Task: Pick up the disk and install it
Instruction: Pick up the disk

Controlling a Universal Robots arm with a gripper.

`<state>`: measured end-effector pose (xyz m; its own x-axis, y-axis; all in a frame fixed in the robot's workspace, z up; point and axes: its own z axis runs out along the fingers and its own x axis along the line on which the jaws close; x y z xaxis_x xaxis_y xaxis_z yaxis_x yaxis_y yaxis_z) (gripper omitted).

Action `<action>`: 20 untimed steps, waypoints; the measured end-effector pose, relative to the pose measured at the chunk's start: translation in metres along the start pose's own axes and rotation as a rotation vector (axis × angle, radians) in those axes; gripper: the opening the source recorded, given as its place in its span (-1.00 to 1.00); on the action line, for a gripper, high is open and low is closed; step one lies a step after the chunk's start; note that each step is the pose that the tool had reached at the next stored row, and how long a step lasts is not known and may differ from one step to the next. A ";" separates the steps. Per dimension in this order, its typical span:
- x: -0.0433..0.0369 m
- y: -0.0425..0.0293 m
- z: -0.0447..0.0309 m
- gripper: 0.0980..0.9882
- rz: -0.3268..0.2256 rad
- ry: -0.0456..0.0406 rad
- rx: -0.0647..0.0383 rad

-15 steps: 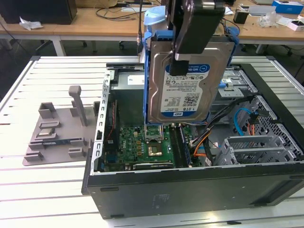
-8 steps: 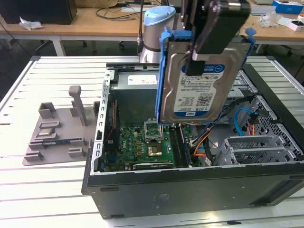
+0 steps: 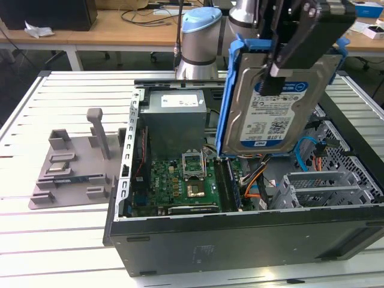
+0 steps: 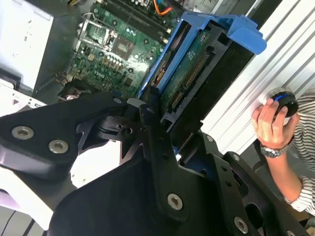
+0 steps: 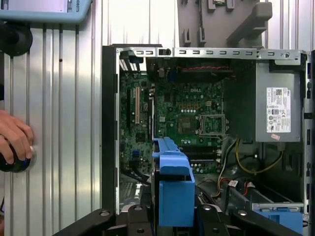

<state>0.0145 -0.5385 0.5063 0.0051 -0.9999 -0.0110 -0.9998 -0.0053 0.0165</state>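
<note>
Blue plastic rail and silver metal identify the disk (image 3: 270, 123). It hangs clear of every surface above the open computer case (image 3: 240, 240), nearly upright with a slight lean, its label facing the exterior view. We find the gripper (image 3: 273, 75) closed on the disk's upper part, with one black finger laid across the label face.

Hazards, in our judgement:

- **Slip.** The hold sits at one end, on smooth metal, with most of the disk's weight hanging below it. A slip would drop the disk onto the motherboard (image 3: 174, 180) inside the case.
- **Snag.** Loose orange and blue cables (image 3: 312, 159) lie in the case near the drive cage (image 3: 327, 186), at the exterior view's right. The carrier rail could catch on them.
- **Jam.** If the lean goes uncorrected, the rail could bind against the cage walls.
- **Person.** A person's hand (image 5: 15, 145) rests on a black knob (image 4: 284, 101) on the table beside the case, well apart from the disk. We rate this low risk where it lies.
</note>
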 end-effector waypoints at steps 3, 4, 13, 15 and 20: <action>0.0001 -0.0174 -0.0001 -0.40 0.000 0.0001 -0.001; 0.0002 -0.0235 -0.0001 -0.40 0.000 0.0000 -0.001; 0.0004 -0.0582 -0.0003 -0.40 0.000 0.0000 -0.003; 0.0004 -0.0627 -0.0003 -0.40 0.000 0.0000 -0.003; 0.0004 -0.0698 0.0001 -0.40 0.000 0.0001 -0.003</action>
<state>0.0843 -0.5385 0.5051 0.0052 -0.9999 -0.0109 -0.9998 -0.0054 0.0198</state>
